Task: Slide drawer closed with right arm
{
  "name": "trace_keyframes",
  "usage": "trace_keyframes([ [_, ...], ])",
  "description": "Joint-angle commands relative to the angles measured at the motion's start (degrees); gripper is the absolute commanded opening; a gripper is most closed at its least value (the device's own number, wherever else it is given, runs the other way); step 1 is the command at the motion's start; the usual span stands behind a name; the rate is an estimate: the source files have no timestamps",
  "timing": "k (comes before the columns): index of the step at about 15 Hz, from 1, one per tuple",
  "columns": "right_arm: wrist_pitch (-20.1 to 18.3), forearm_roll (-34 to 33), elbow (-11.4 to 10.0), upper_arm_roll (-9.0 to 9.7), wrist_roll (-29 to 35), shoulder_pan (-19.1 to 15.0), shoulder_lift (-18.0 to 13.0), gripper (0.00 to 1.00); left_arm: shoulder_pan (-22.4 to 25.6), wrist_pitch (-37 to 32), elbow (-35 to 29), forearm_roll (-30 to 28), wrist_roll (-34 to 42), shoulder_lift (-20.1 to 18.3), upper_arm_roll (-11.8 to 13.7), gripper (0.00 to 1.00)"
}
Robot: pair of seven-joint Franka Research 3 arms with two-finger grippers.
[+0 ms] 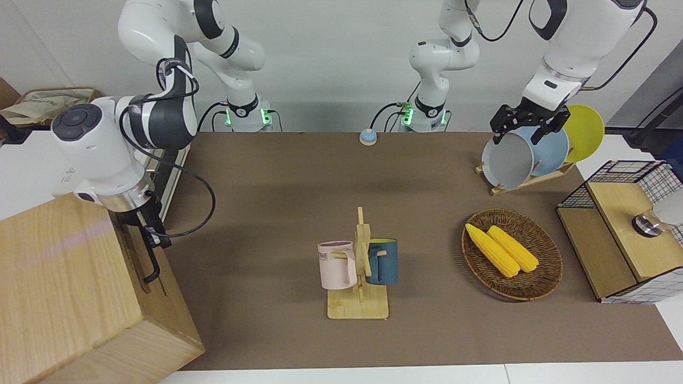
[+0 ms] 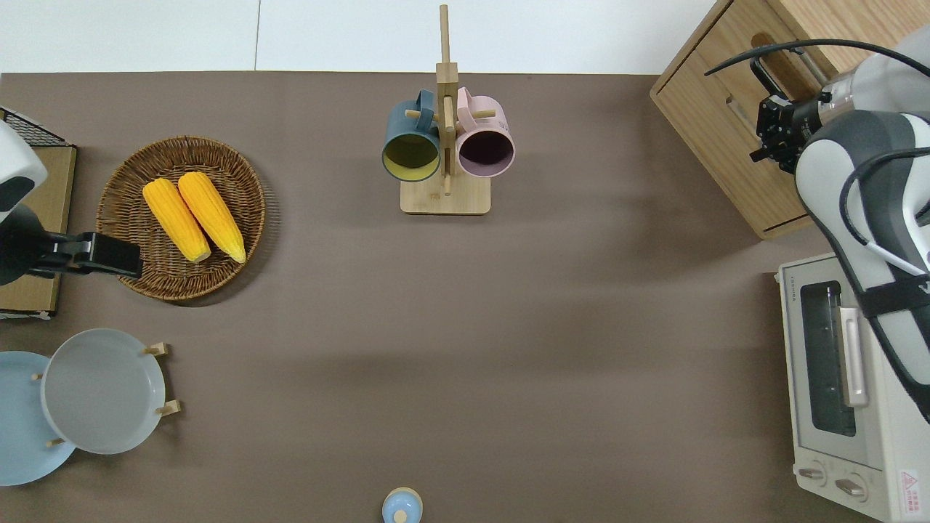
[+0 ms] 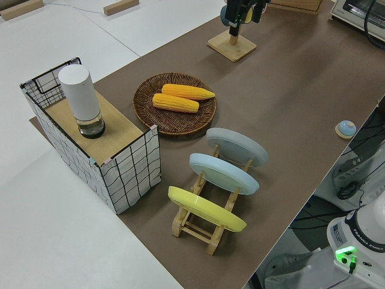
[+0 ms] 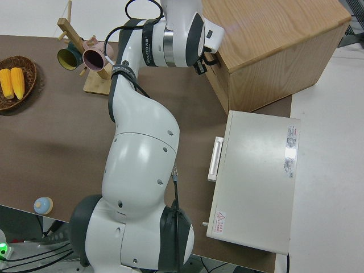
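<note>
The pale-wood cabinet [image 1: 58, 288] stands at the right arm's end of the table, far from the robots. Its drawer [image 1: 134, 255] looks almost flush with the cabinet front, and its black bar handle [image 1: 152, 262] shows. The drawer also shows in the overhead view [image 2: 741, 81]. My right gripper [image 1: 147, 225] is against the drawer front at the handle's end nearer to the robots. It also shows in the overhead view [image 2: 774, 135] and the right side view [image 4: 200, 62]. My left arm is parked, and its gripper [image 1: 525, 128] is open and empty.
A white oven [image 2: 843, 385] stands beside the cabinet, nearer to the robots. A mug tree [image 1: 358, 272] with a pink and a blue mug is mid-table. A wicker basket [image 1: 544, 277] holds two corn cobs. A plate rack [image 1: 525, 178] and a wire-mesh box [image 1: 621, 234] stand at the left arm's end.
</note>
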Motion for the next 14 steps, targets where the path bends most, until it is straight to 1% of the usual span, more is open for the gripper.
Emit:
trace_keyframes([
  [1,-0.89,-0.57,2.47,3.26,-2.32,-0.85,0.77,0.000,0.22,-1.13,1.49,0.98,0.56,0.65,-0.37,0.99],
  [3,-3.70,-0.49,-0.33,4.50,-4.33,-0.85,-1.86,0.000,0.22,-1.13,1.40,0.98,0.56,0.65,-0.37,0.99],
  [4,-4.32,-0.49,-2.00,5.20,-5.82,-0.76,-3.27,0.000,0.22,-1.13,1.49,0.98,0.56,0.65,-0.37,0.99],
  [5,-4.50,-0.49,-3.93,5.38,-7.58,-0.15,-4.94,0.000,0.22,-1.13,1.49,0.98,0.56,0.65,-0.37,0.99],
  [7,-4.15,-0.49,-7.97,4.77,-10.91,2.48,-8.28,0.000,0.22,-1.13,1.49,0.98,0.56,0.65,-0.37,0.99],
  [9,-4.06,-0.57,-10.79,4.51,-16.09,3.28,-11.27,0.000,0.22,-1.13,1.49,0.98,0.56,0.65,-0.37,0.99],
  [10,-4.06,-0.49,-11.59,4.51,-18.56,3.46,-12.50,0.000,0.22,-1.13,1.49,0.98,0.56,0.65,-0.37,0.99],
  [12,-4.41,-0.49,-12.21,3.98,-23.39,4.68,-14.44,0.000,0.22,-1.13,1.40,0.98,0.56,0.65,-0.37,0.99],
  [13,-4.41,-0.40,-12.39,3.54,-25.76,4.78,-15.32,0.000,0.22,-1.13,1.49,0.98,0.56,0.65,-0.37,1.00],
  [14,-4.41,-0.40,-13.00,3.37,-28.75,4.87,-16.28,0.000,0.22,-1.13,1.49,0.98,0.56,0.65,-0.37,0.99],
])
